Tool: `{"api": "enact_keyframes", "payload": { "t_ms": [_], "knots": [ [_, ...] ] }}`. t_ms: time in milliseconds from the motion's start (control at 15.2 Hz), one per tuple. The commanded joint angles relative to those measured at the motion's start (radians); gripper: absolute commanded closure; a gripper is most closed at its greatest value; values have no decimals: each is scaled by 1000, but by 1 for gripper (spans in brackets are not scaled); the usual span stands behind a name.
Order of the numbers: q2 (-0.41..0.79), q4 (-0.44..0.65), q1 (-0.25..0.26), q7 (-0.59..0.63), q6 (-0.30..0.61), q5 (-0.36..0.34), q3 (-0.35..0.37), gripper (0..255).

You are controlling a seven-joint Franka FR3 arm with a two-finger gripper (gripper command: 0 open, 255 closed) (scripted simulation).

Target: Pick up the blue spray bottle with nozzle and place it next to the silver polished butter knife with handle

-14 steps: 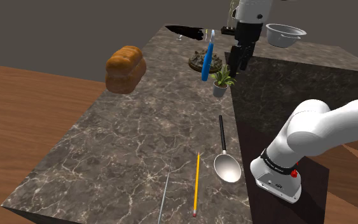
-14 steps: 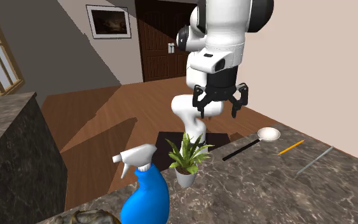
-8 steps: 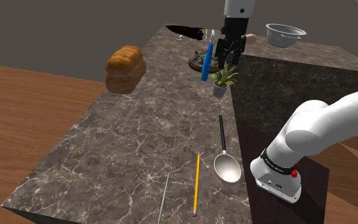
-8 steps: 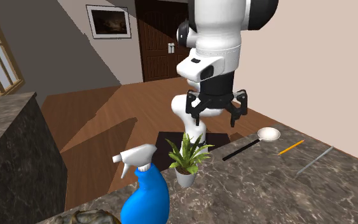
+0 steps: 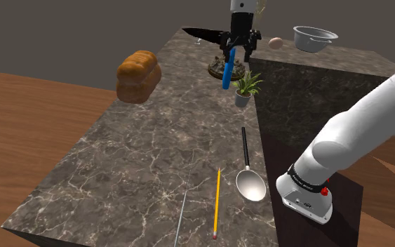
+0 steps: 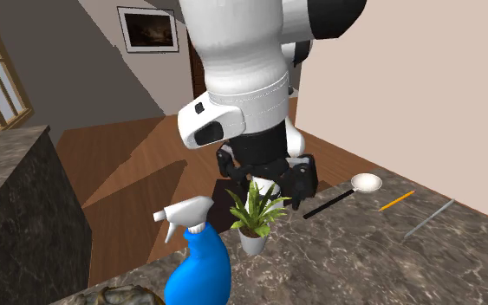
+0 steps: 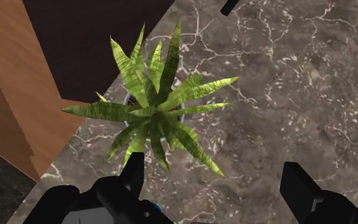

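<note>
Jaws: released, the black fingers [image 7: 298,188] stand wide apart with nothing between them, pointing down
Jaws' place: in the shoulder view at the far end of the surface [image 5: 139,161], just above the top of the bottle; the wrist view looks straight down on the potted plant [image 7: 155,118]
Blue spray bottle [image 5: 228,70]: upright at the far end, untouched by the jaws, with a pale trigger head on its blue body [image 6: 200,273]; a dark round object [image 5: 215,69] lies at its base
Potted plant: in a small pale pot, just beside the bottle at the shoulder view's right
Butter knife [image 5: 182,210]: thin and grey, lying flat near the surface's near end, well apart from the bottle
Pencil [image 5: 217,200]: yellow, just beside the knife
Spoon [image 5: 250,184]: dark handle, pale bowl, beside the pencil
Bread loaf [image 5: 139,75]: near the edge at the shoulder view's left
Surface: dark veined marble
</note>
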Motion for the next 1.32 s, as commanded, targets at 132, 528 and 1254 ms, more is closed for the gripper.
{"api": "enact_keyframes", "payload": {
  "t_ms": [132, 528, 1254],
  "knots": [
    [170, 164, -39, 72, -39, 31, -40, 0],
    [414, 425, -110, 169, -126, 95, -106, 0],
    [507, 432, -146, 230, -82, 138, -139, 0]
  ]
}}
